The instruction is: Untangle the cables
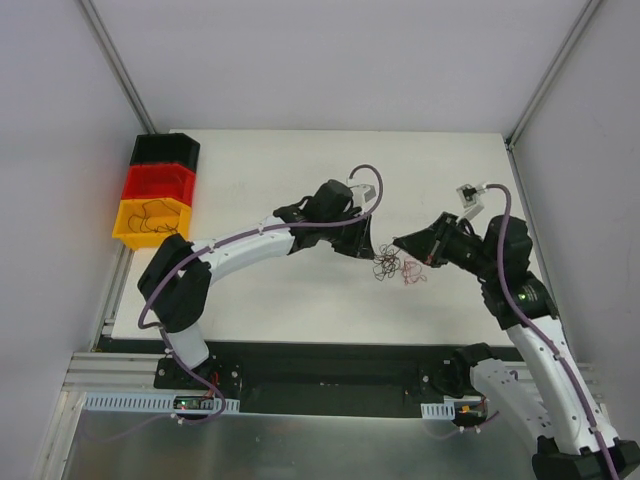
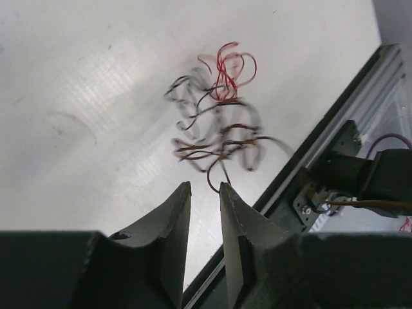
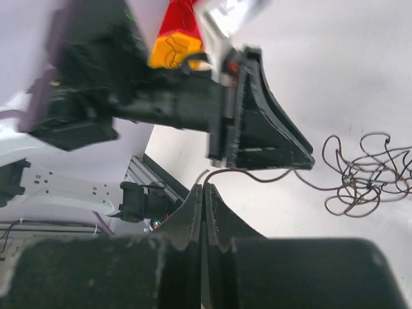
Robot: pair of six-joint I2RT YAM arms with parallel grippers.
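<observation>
Between the two pincers, a loose tangle of brown and black loops is hanging above the white surface [image 1: 280,170], where a red cable is lying. One brown strand is running from the tangle into the right pincer [image 3: 203,188], whose fingers are pressing together on it. Just beside the tangle, the left pincer [image 2: 206,190] is standing with its fingers slightly apart, a wire loop hanging at its tips. Well apart from both pincers, a black bin [image 1: 165,150], a red bin [image 1: 150,183] and a yellow bin [image 1: 130,236] are sitting stacked at the surface's edge. The yellow one is holding a few thin dark wires [image 1: 150,213]; what the other two are holding is hidden.
</observation>
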